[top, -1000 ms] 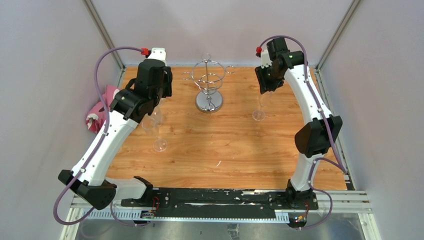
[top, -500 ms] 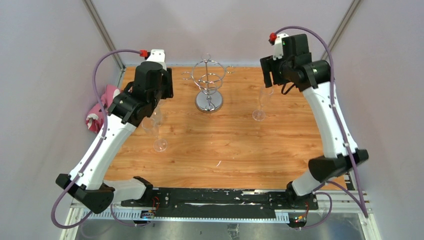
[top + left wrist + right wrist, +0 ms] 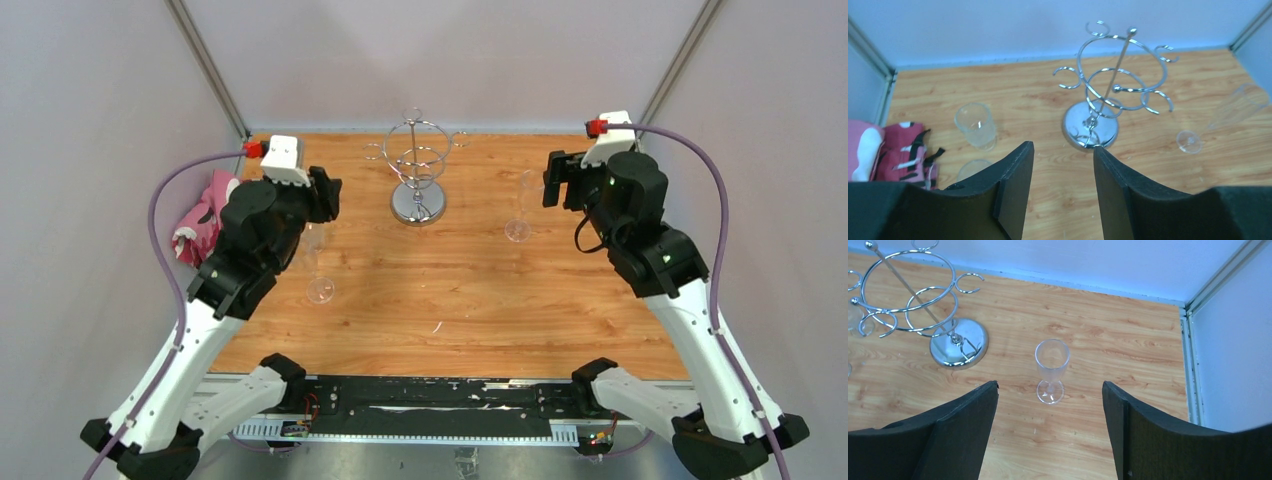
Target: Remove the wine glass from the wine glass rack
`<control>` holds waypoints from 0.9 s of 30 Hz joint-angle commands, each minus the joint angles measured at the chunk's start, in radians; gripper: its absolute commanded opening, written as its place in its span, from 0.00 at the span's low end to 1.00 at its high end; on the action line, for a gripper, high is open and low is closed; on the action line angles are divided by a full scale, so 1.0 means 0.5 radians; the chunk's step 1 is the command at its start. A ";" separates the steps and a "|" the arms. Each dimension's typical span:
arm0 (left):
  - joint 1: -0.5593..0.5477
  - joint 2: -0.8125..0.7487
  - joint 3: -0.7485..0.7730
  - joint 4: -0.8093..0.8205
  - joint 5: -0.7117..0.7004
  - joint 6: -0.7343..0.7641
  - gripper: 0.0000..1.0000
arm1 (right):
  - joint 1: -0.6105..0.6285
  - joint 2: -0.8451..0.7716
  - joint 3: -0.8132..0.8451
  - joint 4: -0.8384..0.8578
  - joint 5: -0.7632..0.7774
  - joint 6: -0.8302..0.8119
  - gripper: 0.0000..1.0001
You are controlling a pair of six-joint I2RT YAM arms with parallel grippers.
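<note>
Top external view, starting from the left: a crumpled pink cloth (image 3: 203, 218) lies at the left edge of the wooden table (image 3: 450, 300). Just right of it my left gripper (image 3: 1062, 150) hangs released, its fingers apart with nothing between them. A clear stemmed wine glass (image 3: 318, 265) stands on the wood close by. At the far middle, the shiny chrome wire wine glass rack (image 3: 418, 180) stands on its round disc base. Right of the rack, a second clear wine glass (image 3: 520, 205) stands upright on the table. My right gripper (image 3: 1050, 385) hovers near it, spread wide and holding nothing.
</note>
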 commanded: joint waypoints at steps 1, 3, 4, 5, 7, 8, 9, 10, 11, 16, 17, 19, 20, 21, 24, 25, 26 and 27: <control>-0.012 -0.237 -0.172 0.375 0.149 0.077 0.53 | 0.073 -0.162 -0.249 0.295 0.187 0.145 0.82; -0.012 -0.343 -0.252 0.414 0.139 0.094 0.53 | 0.094 -0.227 -0.340 0.321 0.229 0.163 0.82; -0.012 -0.399 -0.293 0.429 0.122 0.099 0.53 | 0.102 -0.254 -0.381 0.334 0.249 0.166 0.82; -0.012 -0.475 -0.335 0.446 0.086 0.093 0.53 | 0.108 -0.279 -0.414 0.337 0.272 0.176 0.82; -0.012 -0.594 -0.451 0.493 0.000 0.078 0.53 | 0.118 -0.330 -0.504 0.349 0.347 0.186 0.82; -0.012 -0.647 -0.504 0.523 -0.017 0.068 0.53 | 0.122 -0.356 -0.553 0.369 0.390 0.187 0.82; -0.012 -0.705 -0.558 0.556 -0.047 0.057 0.52 | 0.124 -0.393 -0.606 0.400 0.436 0.185 0.82; -0.012 -0.755 -0.613 0.588 -0.066 0.043 0.52 | 0.125 -0.422 -0.657 0.438 0.482 0.175 0.82; -0.012 -0.799 -0.682 0.635 -0.083 0.018 0.52 | 0.130 -0.447 -0.707 0.493 0.543 0.178 0.82; -0.012 -0.906 -0.862 0.747 -0.120 -0.033 0.51 | 0.147 -0.520 -0.805 0.596 0.715 0.151 0.82; -0.012 -0.904 -0.851 0.740 -0.142 -0.021 0.51 | 0.148 -0.525 -0.800 0.593 0.725 0.143 0.82; -0.012 -0.903 -0.825 0.732 -0.177 0.012 0.51 | 0.150 -0.528 -0.791 0.585 0.740 0.127 0.82; -0.012 -0.905 -0.814 0.732 -0.190 0.020 0.51 | 0.148 -0.529 -0.787 0.583 0.749 0.126 0.82; -0.012 -0.904 -0.806 0.733 -0.195 0.022 0.51 | 0.151 -0.530 -0.788 0.585 0.754 0.116 0.82; -0.012 -0.892 -0.808 0.748 -0.182 0.017 0.51 | 0.151 -0.538 -0.791 0.593 0.784 0.102 0.82; -0.012 -0.886 -0.809 0.750 -0.179 0.016 0.51 | 0.151 -0.540 -0.790 0.594 0.787 0.097 0.82; -0.012 -0.880 -0.809 0.749 -0.178 0.016 0.51 | 0.151 -0.545 -0.791 0.595 0.790 0.093 0.82; -0.012 -0.879 -0.805 0.747 -0.181 0.019 0.51 | 0.151 -0.547 -0.792 0.595 0.787 0.095 0.82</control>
